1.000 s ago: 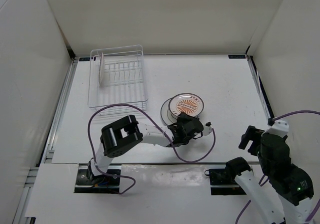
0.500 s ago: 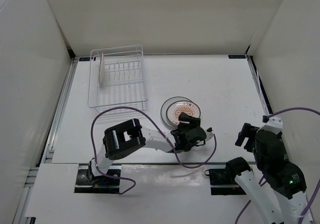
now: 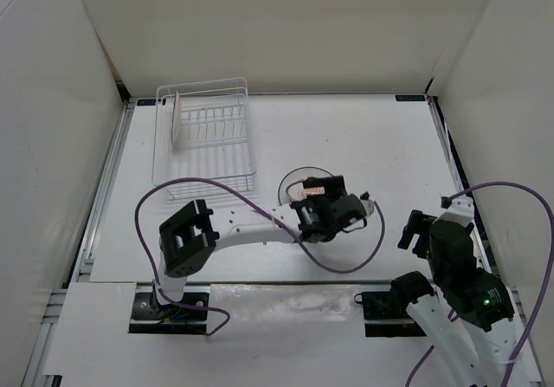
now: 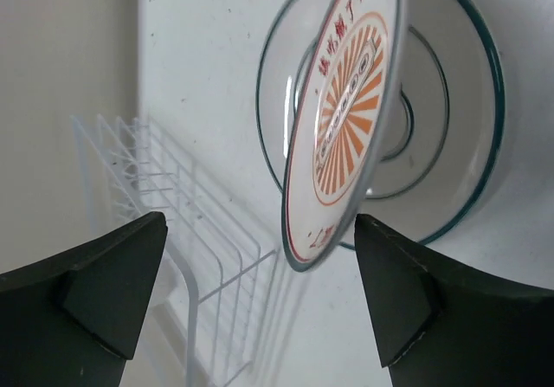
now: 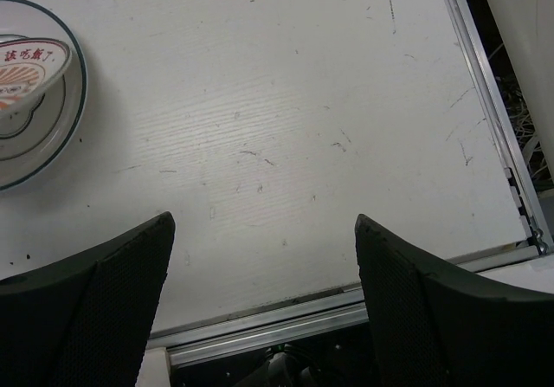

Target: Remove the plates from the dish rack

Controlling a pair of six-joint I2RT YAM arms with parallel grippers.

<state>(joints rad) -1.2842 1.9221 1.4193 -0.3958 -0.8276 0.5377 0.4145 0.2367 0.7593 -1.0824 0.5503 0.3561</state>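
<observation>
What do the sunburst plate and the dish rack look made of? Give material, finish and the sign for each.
Sunburst plate: probably glazed ceramic, possibly melamine; glossy white face with printed orange rays, thin rigid rim.
Dish rack: likely metal wire coated white; thin straight rods in a grid, uniform colour.

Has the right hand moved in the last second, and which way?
Yes. In the top view the right hand has shifted left, away from the table's right rail and toward the plates.
</observation>
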